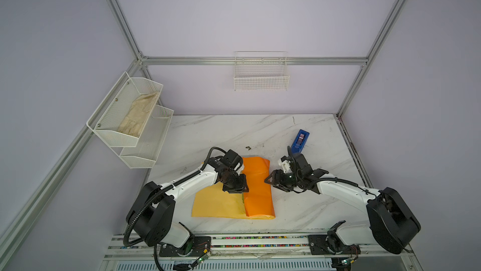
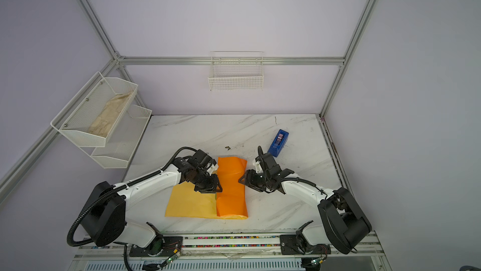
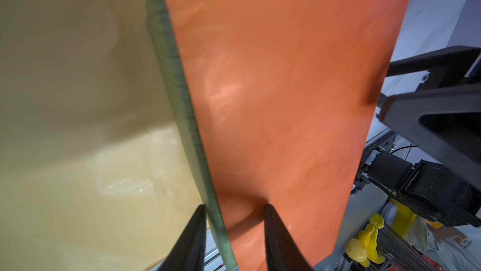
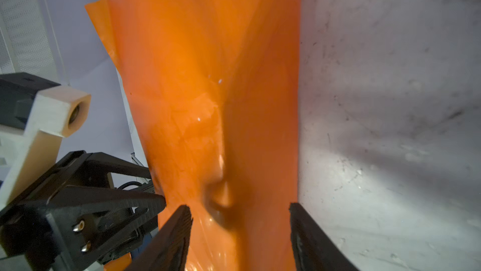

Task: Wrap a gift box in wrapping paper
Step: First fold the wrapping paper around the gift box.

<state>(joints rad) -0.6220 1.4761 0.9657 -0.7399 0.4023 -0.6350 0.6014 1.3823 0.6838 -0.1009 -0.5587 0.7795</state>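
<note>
The wrapping paper (image 1: 216,202) lies on the marble table (image 1: 221,131), yellow side up. Its glossy orange flap (image 1: 256,183) is folded over from the right. The gift box is almost hidden under the flap; only a thin olive-green edge (image 3: 182,116) shows along the flap's border. My left gripper (image 1: 242,193) points down at that border. In the left wrist view it (image 3: 234,207) is partly open around the green edge with the flap over it, one finger denting the orange paper. My right gripper (image 1: 268,179) stands open at the flap's right side (image 4: 239,206), holding nothing.
A blue tape dispenser (image 1: 299,140) stands at the back right of the table, behind the right arm. A small dark scrap (image 1: 248,148) lies just beyond the paper. White mesh shelves holding a beige cloth (image 1: 138,116) hang on the left wall, a wire basket (image 1: 261,74) on the back wall.
</note>
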